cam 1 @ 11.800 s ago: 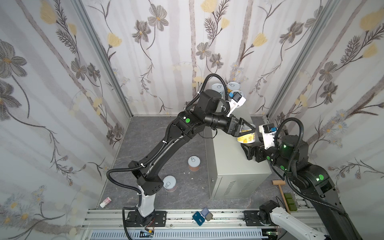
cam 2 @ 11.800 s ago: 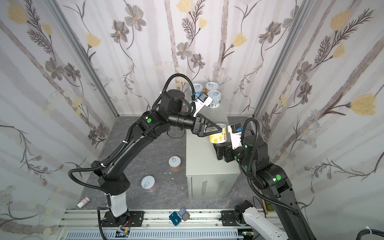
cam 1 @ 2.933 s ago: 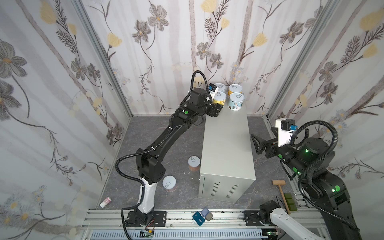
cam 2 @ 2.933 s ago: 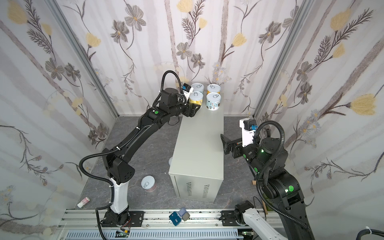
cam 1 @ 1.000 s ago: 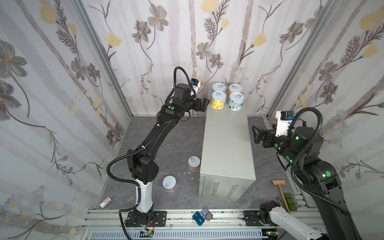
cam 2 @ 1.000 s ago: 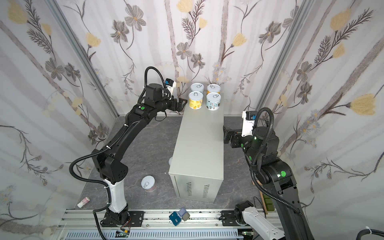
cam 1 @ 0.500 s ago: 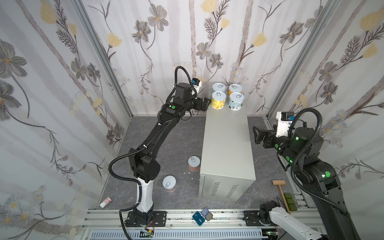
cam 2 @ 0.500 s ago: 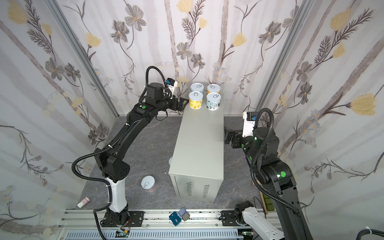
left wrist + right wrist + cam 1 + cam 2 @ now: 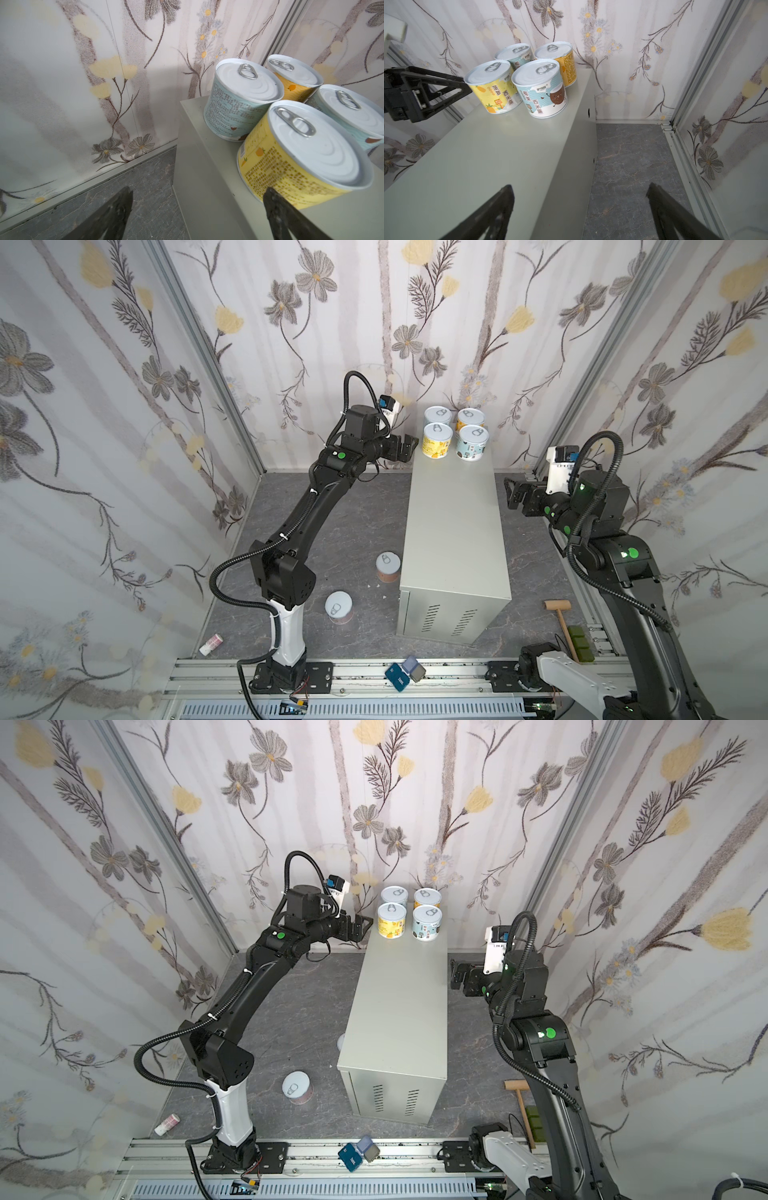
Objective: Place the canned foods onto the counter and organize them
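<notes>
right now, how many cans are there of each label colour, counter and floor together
light blue cans: 2, on the counter
yellow can: 1, on the counter
orange can: 1, on the counter
pinkish cans: 2, on the floor
total: 6

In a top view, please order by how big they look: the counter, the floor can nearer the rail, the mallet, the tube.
1. the counter
2. the floor can and the mallet: unranked; the mallet is longer but thinner
3. the tube, clearly smallest
</notes>
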### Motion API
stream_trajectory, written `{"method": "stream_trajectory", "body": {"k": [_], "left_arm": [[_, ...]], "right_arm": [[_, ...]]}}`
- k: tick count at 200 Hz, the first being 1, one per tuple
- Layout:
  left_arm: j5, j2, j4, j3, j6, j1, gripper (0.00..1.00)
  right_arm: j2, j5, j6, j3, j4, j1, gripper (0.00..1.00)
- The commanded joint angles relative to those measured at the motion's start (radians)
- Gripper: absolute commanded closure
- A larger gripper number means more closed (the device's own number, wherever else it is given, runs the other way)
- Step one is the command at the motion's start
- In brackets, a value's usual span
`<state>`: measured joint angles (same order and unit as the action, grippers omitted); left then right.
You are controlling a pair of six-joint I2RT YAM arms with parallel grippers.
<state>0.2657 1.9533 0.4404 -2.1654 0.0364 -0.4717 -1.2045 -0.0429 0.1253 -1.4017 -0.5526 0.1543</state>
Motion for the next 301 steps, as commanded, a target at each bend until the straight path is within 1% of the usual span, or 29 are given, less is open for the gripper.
{"method": "stream_trajectory", "body": {"k": [1, 29, 45, 73, 112, 172, 224, 266, 301], "left_arm": [[0.005, 0.010, 0.024, -0.022, -0.002, 0.002, 0.00], [0.004, 0.024, 0.038, -0.047, 0.002, 0.001, 0.00], [-0.001, 0.035, 0.042, -0.061, 0.005, 0.000, 0.00], [0.006, 0.058, 0.041, -0.081, 0.021, -0.002, 0.00], [0.009, 0.078, 0.045, -0.100, 0.022, -0.009, 0.00], [0.018, 0.099, 0.056, -0.135, 0.020, -0.015, 0.00], [0.005, 0.097, 0.060, -0.134, 0.015, -0.015, 0.00], [-0.023, 0.051, 0.054, -0.085, 0.006, -0.006, 0.00], [-0.031, -0.039, 0.007, 0.044, 0.013, 0.009, 0.00]], "right_arm": [[-0.057, -0.115, -0.036, -0.016, 0.122, -0.036, 0.00], [-0.127, -0.214, -0.063, -0.022, 0.185, -0.091, 0.00], [-0.166, -0.258, -0.059, -0.042, 0.207, -0.122, 0.00], [-0.233, -0.282, -0.041, -0.072, 0.236, -0.138, 0.00], [-0.280, -0.272, -0.033, -0.091, 0.248, -0.140, 0.00], [-0.280, -0.252, -0.027, -0.080, 0.250, -0.145, 0.00], [-0.287, -0.253, -0.027, -0.080, 0.249, -0.146, 0.00], [-0.318, -0.263, -0.023, -0.089, 0.260, -0.147, 0.00], [-0.345, -0.276, -0.023, -0.111, 0.273, -0.147, 0.00]]}}
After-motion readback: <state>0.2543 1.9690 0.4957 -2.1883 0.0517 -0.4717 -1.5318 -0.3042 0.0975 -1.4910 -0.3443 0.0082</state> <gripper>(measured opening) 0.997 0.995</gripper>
